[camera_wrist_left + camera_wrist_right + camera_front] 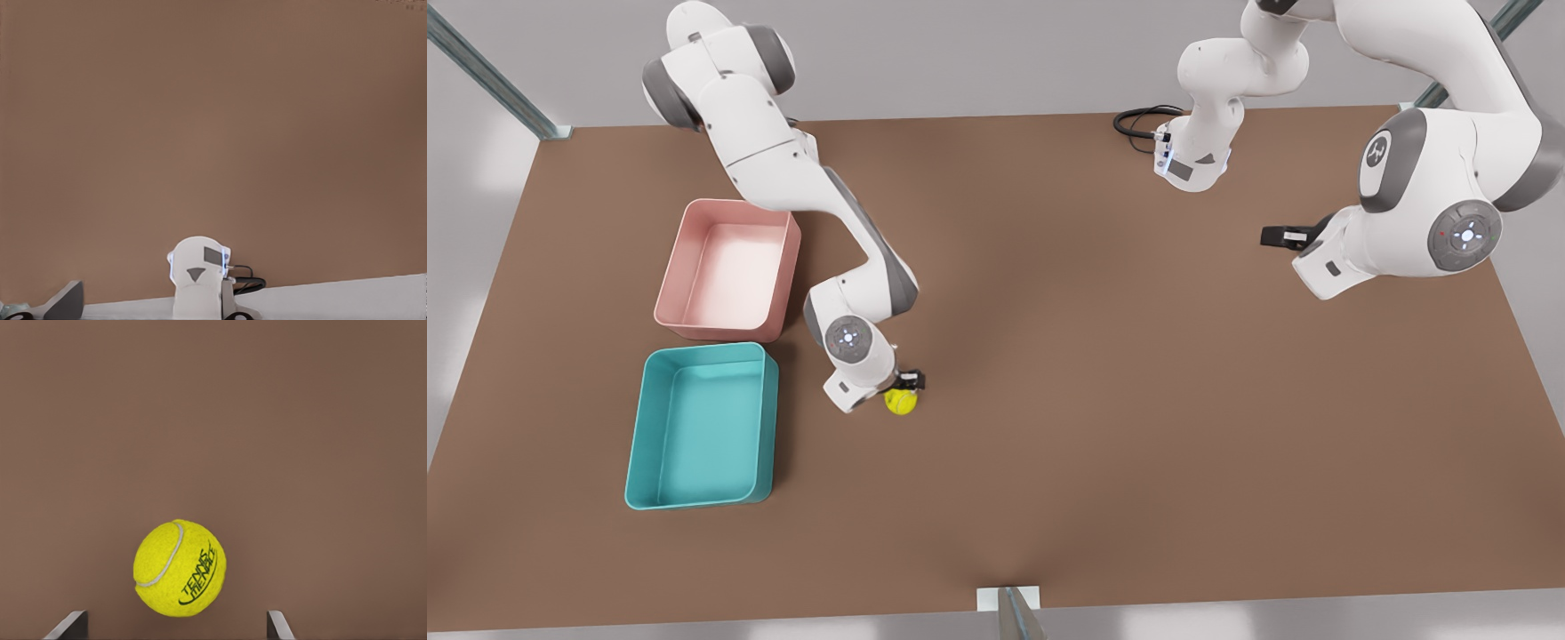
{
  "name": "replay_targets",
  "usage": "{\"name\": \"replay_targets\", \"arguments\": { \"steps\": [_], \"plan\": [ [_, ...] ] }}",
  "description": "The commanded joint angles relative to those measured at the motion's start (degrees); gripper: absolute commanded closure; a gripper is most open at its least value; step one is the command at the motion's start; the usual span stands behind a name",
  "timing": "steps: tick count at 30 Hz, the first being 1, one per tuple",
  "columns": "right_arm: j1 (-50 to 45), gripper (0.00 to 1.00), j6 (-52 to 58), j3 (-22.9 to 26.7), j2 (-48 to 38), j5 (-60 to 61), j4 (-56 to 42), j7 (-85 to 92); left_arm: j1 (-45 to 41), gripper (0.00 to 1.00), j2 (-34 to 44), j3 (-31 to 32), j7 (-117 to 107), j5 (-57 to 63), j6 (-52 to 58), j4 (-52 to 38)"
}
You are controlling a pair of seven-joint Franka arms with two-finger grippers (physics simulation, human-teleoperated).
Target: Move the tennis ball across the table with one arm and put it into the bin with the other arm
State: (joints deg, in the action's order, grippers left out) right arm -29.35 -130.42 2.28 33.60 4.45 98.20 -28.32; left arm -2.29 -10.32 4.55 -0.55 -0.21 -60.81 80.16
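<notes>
The right gripper (pixel 907 384) is hanging low over the tennis ball (pixel 901 402), out on the brown table (pixel 1103 373) just off the teal bin (pixel 701 427), on the side toward the front view's right. Seen from the right wrist, the ball (pixel 179 568) is sitting between the two fingertips (pixel 69 627), which are standing wide apart and touching nothing (there is bare table showing on either side of the ball). The pink bin (pixel 729 269) is standing just beyond the teal one.

The left gripper (pixel 1282 236) is waiting high over the table near the front view's right edge, well apart from the ball. I cannot tell how far its fingers are spread. Its wrist camera is looking across bare tabletop (pixel 213 133) toward the white arm base (pixel 198 275) at the table's edge.
</notes>
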Motion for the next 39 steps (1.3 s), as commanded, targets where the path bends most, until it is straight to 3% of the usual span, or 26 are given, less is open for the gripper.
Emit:
{"name": "replay_targets", "arguments": {
  "steps": [1, 28, 30, 32, 34, 39],
  "plan": [
    [-0.1, 0.00, -7.8, 0.0, 0.3, 0.3, 0.8, -17.9, -0.1, 0.00, 0.1, 0.0, -12.4, -0.1, 0.8, 0.0],
    [-0.3, 0.00, -10.0, -0.3, 8.5, 0.5, -0.6, -18.4, 0.3, 0.00, -0.2, 1.5, -14.0, -0.1, 3.4, -1.3],
    [-0.3, 0.17, -10.0, -0.3, 8.6, 0.4, -0.7, -18.2, 0.3, 0.00, -0.2, 1.5, -14.2, 0.0, 4.4, -1.3],
    [-0.3, 0.28, -10.1, -0.3, 8.8, 0.4, -0.7, -18.1, 0.3, 0.00, -0.1, 1.5, -14.2, 0.0, 4.7, -1.5],
    [-0.3, 0.33, -10.0, -0.4, 8.8, 0.4, -0.7, -18.1, 0.4, 0.00, -0.1, 1.5, -14.2, 0.0, 4.9, -1.5],
    [0.1, 0.33, -9.9, -0.5, 8.1, 0.4, -0.7, -18.1, 0.4, 0.00, -0.7, 1.5, -14.1, -0.6, 5.2, -1.0]
  ]
}}
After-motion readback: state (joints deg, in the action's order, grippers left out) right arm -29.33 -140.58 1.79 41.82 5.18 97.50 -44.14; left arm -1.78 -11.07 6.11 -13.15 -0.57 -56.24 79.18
